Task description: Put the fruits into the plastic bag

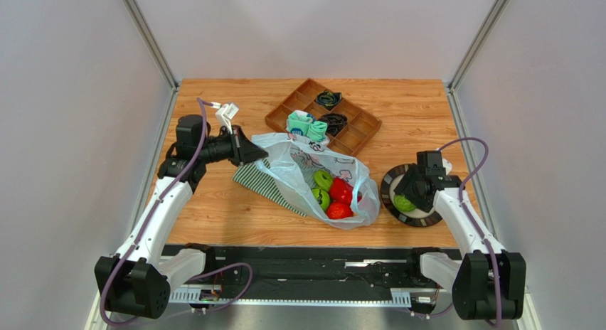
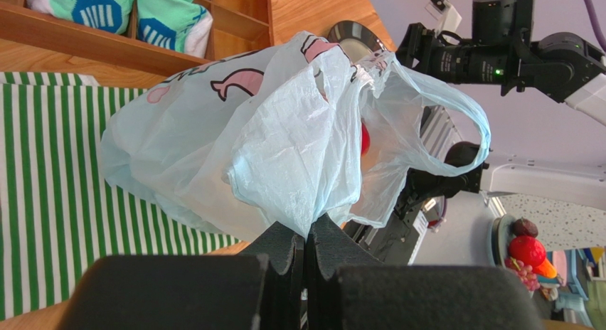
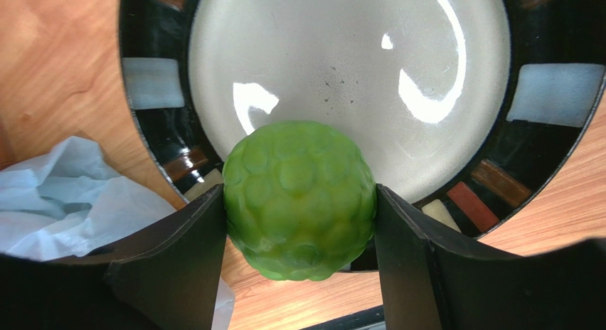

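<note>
Right of the plastic bag [image 1: 302, 170], over the near rim of a dark-banded plate [image 3: 151, 81], my right pincer [image 3: 299, 220] is clamped on a green bumpy fruit [image 3: 299, 191], with one finger against each flank at its widest part. I grip there because the round body would likely squirt out if I pinched it higher or lower. I cannot tell whether the fruit has left the plate.

At the bag's left end, my left pincer [image 2: 307, 239] is closed tight on a gathered fold of the thin film. That fold is raised off the wood, I judge, so the mouth stands open instead of lying collapsed. One handle loop [image 2: 466, 141] hangs free on the side facing the right arm.

Two green fruits [image 1: 323, 188] and two red fruits [image 1: 341, 200] show through the open mouth at the bag's right end, so most of the job looks done. The bag's left part lies on a green-and-white striped cloth [image 1: 250, 179]. Behind the bag sits a wooden tray [image 1: 359, 127] holding teal socks [image 1: 307, 125] — not my concern.

The next move will be moving the bumpy fruit onto the wood just beside the plate. The film is limp, so the opening may sag.
</note>
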You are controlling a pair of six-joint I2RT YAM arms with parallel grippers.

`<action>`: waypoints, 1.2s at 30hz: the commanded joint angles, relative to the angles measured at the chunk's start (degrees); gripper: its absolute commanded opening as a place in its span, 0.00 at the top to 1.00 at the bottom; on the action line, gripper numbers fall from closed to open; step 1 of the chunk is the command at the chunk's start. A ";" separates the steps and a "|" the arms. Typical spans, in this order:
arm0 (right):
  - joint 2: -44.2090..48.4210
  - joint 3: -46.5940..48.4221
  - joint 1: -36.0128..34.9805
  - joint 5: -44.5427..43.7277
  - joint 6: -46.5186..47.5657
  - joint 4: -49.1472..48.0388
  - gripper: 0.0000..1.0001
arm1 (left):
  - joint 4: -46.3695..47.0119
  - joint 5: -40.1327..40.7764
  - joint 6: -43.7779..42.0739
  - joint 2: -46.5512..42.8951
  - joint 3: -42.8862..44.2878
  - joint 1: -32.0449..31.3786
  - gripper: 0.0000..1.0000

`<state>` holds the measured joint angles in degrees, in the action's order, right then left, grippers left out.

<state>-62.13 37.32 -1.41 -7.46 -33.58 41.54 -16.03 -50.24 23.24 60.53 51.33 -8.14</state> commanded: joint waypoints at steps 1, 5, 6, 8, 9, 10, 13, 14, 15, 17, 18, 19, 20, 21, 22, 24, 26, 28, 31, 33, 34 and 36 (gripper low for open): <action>7.25 1.44 0.18 -0.10 1.41 -0.58 0.62 | 1.00 -0.04 -0.83 -0.50 0.52 0.23 1.00; 17.11 3.98 0.01 6.21 2.38 -4.25 0.67 | 0.83 -0.12 -0.74 -0.59 0.52 0.23 1.00; 19.39 4.34 0.00 8.58 2.56 -5.84 0.69 | 0.91 -0.12 -0.66 -0.59 0.52 0.23 1.00; 23.53 5.04 -0.87 15.59 2.21 -12.05 0.71 | 1.00 -0.21 -0.57 -0.59 0.52 0.23 1.00; 24.33 6.00 -1.48 18.07 1.86 -14.18 0.72 | 1.00 -0.30 -0.57 -0.59 0.44 0.32 1.00; 24.77 6.79 -2.27 20.36 1.59 -16.29 0.72 | 1.18 -0.47 -0.48 -0.59 0.35 0.23 1.00; 24.60 10.31 -8.41 27.32 1.76 -24.12 0.72 | 1.44 -0.65 -0.48 -0.85 0.26 0.32 1.00; 23.73 11.27 -13.83 28.11 3.42 -26.92 0.72 | 1.44 -0.74 -0.48 -0.77 0.26 0.23 1.00; 22.76 12.59 -17.10 27.77 4.48 -27.65 0.72 | 1.53 -0.65 -0.48 -0.77 0.26 0.32 1.00; 20.57 16.63 -27.26 24.10 7.20 -27.48 0.72 | 1.44 -0.74 -0.48 -0.68 0.26 0.23 1.00; 17.25 17.95 -30.46 22.51 9.91 -26.78 0.72 | 1.53 -0.74 -0.57 -0.68 0.26 0.32 1.00; 15.39 21.09 -33.45 20.75 11.16 -25.64 0.72 | 1.53 -0.65 -0.48 -0.68 0.26 0.23 1.00; 13.11 22.61 -38.62 16.65 12.22 -22.50 0.73 | 1.53 -0.74 -0.48 -0.68 0.26 0.23 1.00; 8.91 24.19 -40.93 13.91 14.05 -20.47 0.73 | 1.53 -0.65 -0.57 -0.68 0.17 0.23 1.00; 6.43 27.42 -42.87 11.01 14.68 -18.18 0.73 | 1.53 -0.65 -0.57 -0.77 0.26 0.23 1.00; 0.21 30.25 -45.87 2.91 14.78 -11.15 0.74 | 1.44 -0.48 -0.66 -0.77 0.26 0.23 1.00; -2.90 32.63 -46.31 -2.00 13.55 -4.93 0.75 | 1.44 -0.47 -0.74 -0.85 0.26 0.23 1.00; -6.06 33.34 -46.40 -4.30 12.24 -1.65 0.76 | 1.35 -0.39 -0.74 -0.94 0.26 0.23 1.00; -8.53 33.17 -46.84 -7.21 11.35 2.40 0.76 | 1.44 -0.39 -0.66 -0.94 0.26 0.23 1.00; -9.41 32.82 -47.81 -8.79 11.43 3.72 0.76 | 1.36 -0.47 -0.66 -0.86 0.26 0.23 1.00; -9.94 32.73 -48.24 -9.23 11.43 3.99 0.76 | 1.44 -0.56 -0.57 -0.94 0.35 0.32 1.00; -11.87 32.90 -49.30 -10.72 11.26 4.43 0.76 | 1.44 -0.56 -0.57 -0.86 0.26 0.23 1.00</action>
<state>-72.84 68.53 -48.69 -12.12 -21.96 43.11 -16.03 -50.28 23.24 60.53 51.33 -8.14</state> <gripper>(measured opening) 0.682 0.007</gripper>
